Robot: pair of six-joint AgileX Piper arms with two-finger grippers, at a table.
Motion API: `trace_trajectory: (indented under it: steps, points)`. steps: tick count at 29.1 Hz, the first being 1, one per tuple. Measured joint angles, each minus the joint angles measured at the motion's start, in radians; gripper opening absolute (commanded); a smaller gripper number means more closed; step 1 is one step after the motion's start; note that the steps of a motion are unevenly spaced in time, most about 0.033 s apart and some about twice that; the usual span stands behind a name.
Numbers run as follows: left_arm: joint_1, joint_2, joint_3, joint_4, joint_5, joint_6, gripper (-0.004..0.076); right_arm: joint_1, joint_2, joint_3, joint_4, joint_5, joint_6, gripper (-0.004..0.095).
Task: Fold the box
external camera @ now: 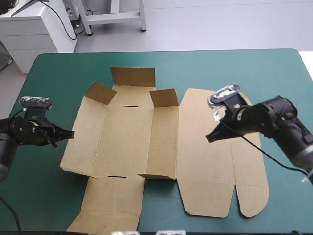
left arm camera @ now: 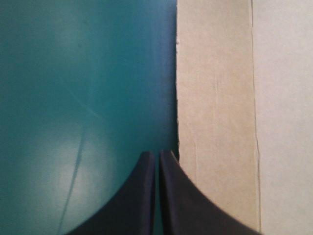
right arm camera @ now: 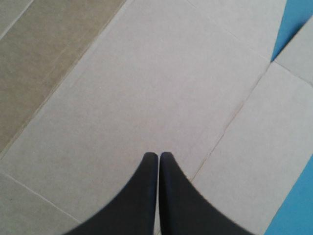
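The box [external camera: 127,137] lies unfolded at the middle of the surface [external camera: 49,186], on its teal-green cover. Its left wall is tilted up. The far flap, two small corner flaps and the wall right of the floor panel stand raised. The lid panel lies flat to the right, and a near flap reaches the near edge.

The left arm [external camera: 24,131] comes in low from the left. The left end effector [external camera: 70,133] points at the box's left edge, tips just beside it over bare cover, fingers pressed together and holding nothing.

The right arm [external camera: 279,120] slants down from the right. The right end effector [external camera: 209,138] is over the flat lid panel, fingers together and empty. It is not in contact with the board.
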Motion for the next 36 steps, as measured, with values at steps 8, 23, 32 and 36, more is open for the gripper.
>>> trace_trajectory:
  steps: [8, 23, 32, 36]
  points:
    - [0.207, 0.202, -0.114, -0.329, 0.23, 0.288, 0.0016, -0.144, -0.233, 0.236, 0.084, -0.029, -0.04, -0.0021]
    - [0.225, 0.443, -0.26, -0.301, 0.316, 0.208, 0.0035, -0.18, -0.461, 0.459, 0.109, -0.041, -0.027, -0.0021]
    - [0.176, 0.44, -0.261, -0.25, 0.316, 0.194, 0.0473, -0.18, -0.461, 0.466, 0.085, -0.031, -0.037, -0.0021]
    - [0.152, 0.423, -0.261, -0.21, 0.322, 0.115, 0.0496, -0.18, -0.461, 0.466, 0.091, -0.03, -0.05, -0.0021]
